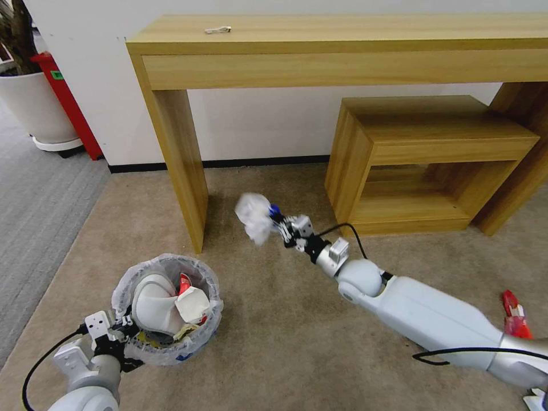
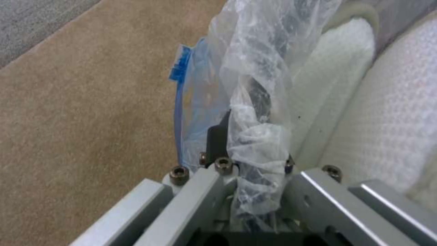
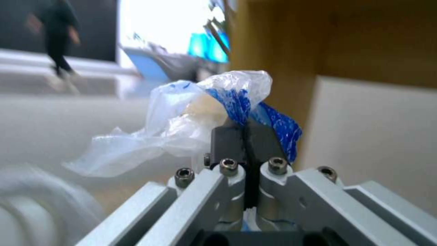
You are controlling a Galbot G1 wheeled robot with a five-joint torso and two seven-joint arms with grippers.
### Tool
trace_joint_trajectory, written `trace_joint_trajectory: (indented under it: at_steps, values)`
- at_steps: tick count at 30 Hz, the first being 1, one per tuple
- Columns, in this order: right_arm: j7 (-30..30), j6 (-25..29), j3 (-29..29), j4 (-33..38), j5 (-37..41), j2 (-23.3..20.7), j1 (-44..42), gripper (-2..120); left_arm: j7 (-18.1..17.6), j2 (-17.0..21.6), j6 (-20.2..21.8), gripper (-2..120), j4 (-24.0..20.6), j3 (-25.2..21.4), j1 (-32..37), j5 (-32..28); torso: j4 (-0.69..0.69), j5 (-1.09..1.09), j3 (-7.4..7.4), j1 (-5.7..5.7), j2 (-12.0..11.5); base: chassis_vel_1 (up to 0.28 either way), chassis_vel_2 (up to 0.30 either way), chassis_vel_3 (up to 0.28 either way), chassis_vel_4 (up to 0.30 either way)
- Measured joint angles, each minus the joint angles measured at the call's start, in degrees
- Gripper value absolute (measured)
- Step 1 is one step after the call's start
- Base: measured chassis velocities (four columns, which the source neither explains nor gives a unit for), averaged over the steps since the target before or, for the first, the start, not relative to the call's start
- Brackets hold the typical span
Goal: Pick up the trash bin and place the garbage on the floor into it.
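Note:
The trash bin (image 1: 197, 337), lined with a translucent bag, stands low at the left on the beige floor (image 1: 274, 342). It holds a white slipper (image 1: 151, 305), a paper cup and a red wrapper. My left gripper (image 1: 123, 330) is shut on the bin's rim and liner (image 2: 255, 136). Out in front of the desk, my right gripper (image 1: 278, 224) is shut on a crumpled white-blue plastic bag (image 1: 254, 217), held in the air above the carpet. Up close the bag (image 3: 182, 123) bulges out past the closed fingers (image 3: 227, 143). A red wrapper (image 1: 514, 317) lies on the carpet at the right.
A long wooden desk (image 1: 342, 51) stands against the wall, its leg (image 1: 182, 165) just behind the bin. A low wooden stool (image 1: 428, 154) sits under it at the right. Grey ribbed carpet (image 1: 40, 194), a white planter (image 1: 34, 108) and a red object lie far left.

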Motion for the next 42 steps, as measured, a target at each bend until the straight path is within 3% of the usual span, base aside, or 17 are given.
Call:
trace_joint_trajectory:
  at_steps: [6, 14, 24, 32, 42]
  values:
    - [-6.0, 2.3, -3.1, 6.5, 8.6, -0.3, 2.7, 0, -0.3, 0.3, 0.4, 0, -0.6, -0.2, 0.0, -0.2, 0.00, 0.00, 0.00, 0.00, 0.0, 0.000, 0.000, 0.000, 0.000]
    - [-13.9, 5.6, -9.4, 7.8, 15.0, -0.6, 5.5, 0, -0.7, 1.1, 0.9, 0, -2.1, -0.8, 0.6, -1.0, -0.01, 0.00, 0.00, 0.00, 0.0, 0.000, 0.000, 0.000, 0.000]
    - [-15.1, 6.2, -16.5, 6.7, 15.2, 0.5, 6.1, 0, -0.9, 0.8, 1.2, 0, -3.5, -0.8, 0.8, -1.3, -0.01, 0.00, 0.00, 0.00, 0.0, 0.000, 0.000, 0.000, 0.000]
    - [-14.4, 6.6, -25.9, 0.2, 13.3, 6.0, 7.9, 0, -1.0, 0.2, 1.6, 0, -5.7, -0.5, 1.7, -1.3, 0.00, 0.00, 0.00, 0.00, 0.0, 0.000, 0.000, 0.000, 0.000]
    - [-12.3, 6.4, -29.8, -6.9, 11.6, 12.9, 10.5, 0, -1.0, -0.4, 1.6, 0, -7.6, -0.3, 2.9, -1.1, 0.00, -0.01, 0.00, 0.00, 0.0, 0.000, 0.000, 0.000, 0.000]
